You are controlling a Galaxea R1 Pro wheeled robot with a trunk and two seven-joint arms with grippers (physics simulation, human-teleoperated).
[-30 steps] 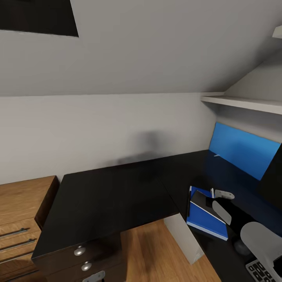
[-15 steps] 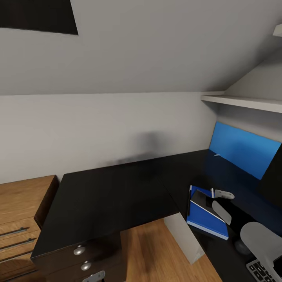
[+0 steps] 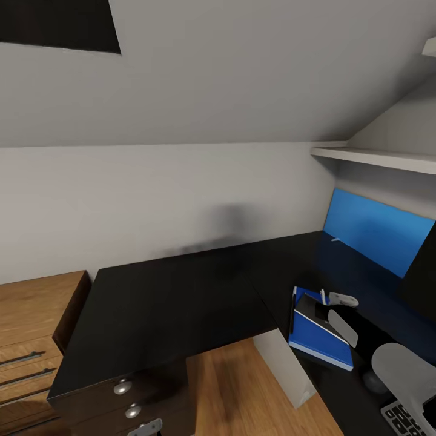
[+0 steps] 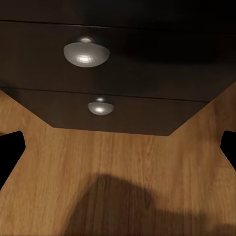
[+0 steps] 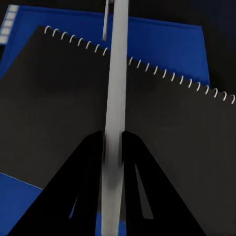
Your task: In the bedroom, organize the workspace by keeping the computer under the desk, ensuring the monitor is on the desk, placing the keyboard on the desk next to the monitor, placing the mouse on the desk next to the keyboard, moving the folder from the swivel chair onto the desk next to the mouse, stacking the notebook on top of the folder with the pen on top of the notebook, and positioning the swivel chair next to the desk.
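From the head camera, the black L-shaped counter [image 3: 175,303] fills the corner under a sloped grey ceiling, with a wooden chest [image 3: 30,339] touching its left end and silver-knobbed drawers [image 3: 127,399] below its near edge. On the right wing lies the blue folder [image 3: 318,336] with the black notebook [image 3: 312,309] stacked on it. The right fingers [image 3: 333,298] hang just over the notebook's far edge, with the pen [image 3: 323,296] showing as a thin pale sliver beside them. Near the lower right corner are the rounded mouse [image 3: 372,380] and a corner of the keyboard [image 3: 401,419], partly covered by the grey arm. A black edge of the monitor [image 3: 421,272] stands at the right, in front of a blue wall panel [image 3: 375,230].

In the left wrist camera, the left fingers [image 4: 118,147] stand spread wide and empty over the wood floor [image 4: 118,172], facing two drawer knobs [image 4: 86,53].

In the right wrist camera, the right fingers [image 5: 114,147] are clenched on the white pen [image 5: 117,73], which sits above the spiral-bound notebook [image 5: 59,98] lying on the folder [image 5: 162,39].
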